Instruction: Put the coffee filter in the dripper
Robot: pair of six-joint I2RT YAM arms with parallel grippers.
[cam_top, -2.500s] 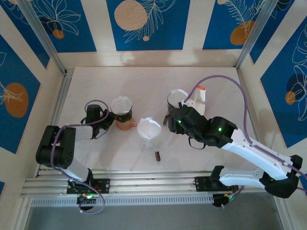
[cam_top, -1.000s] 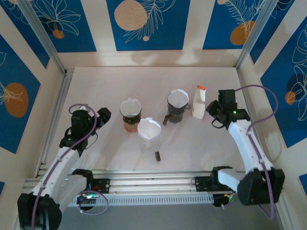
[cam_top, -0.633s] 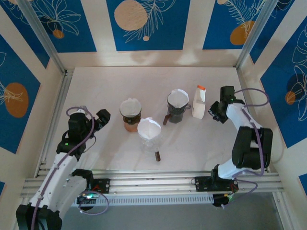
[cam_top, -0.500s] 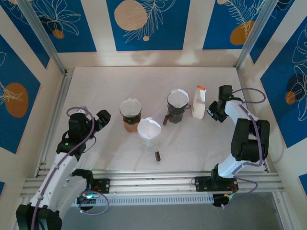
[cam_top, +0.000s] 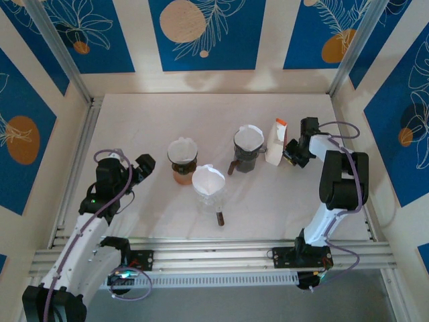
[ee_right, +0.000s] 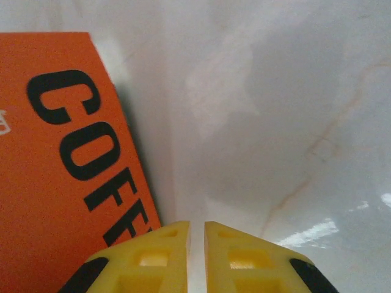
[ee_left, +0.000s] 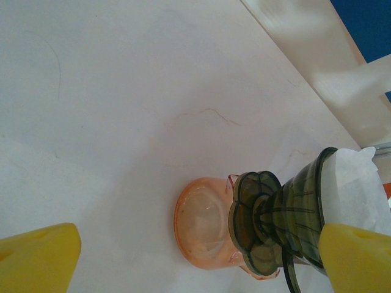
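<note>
Three drippers on the worktop (cam_top: 134, 121), each already lined with a white, creased paper filter: a dripper (cam_top: 178, 176) of ribbed green glass with a scalloped foot, on a base of translucent orange glass just ahead of the left fingers (ee_left: 36, 259), a clear dripper (cam_top: 209, 198) with a dark stub handle between the two sets of fingers, and a dark dripper (cam_top: 247, 155) beyond the coffee carton (cam_top: 273, 144) as seen from the right fingers (ee_right: 165, 256). Three filters in all, none loose, none in either grasp; the one in the green dripper matte against the shiny glass. One carton only, boxy, white on the sides seen from above and orange with bold black lettering on the face turned to the right fingers, just beside their tips; contact impossible to tell. Left fingers of glossy yellow plastic, released and spread wide on nothing. Right fingers of the same yellow, clenched to a thin slit with nothing in it. Orange and green glass overlapping in the left wrist camera, the green resting on the orange. Worktop white, polished, faintly veined like marble. Around it, cream walls with blue panels, orange discs and white leaf outlines, framed by aluminium posts.
</note>
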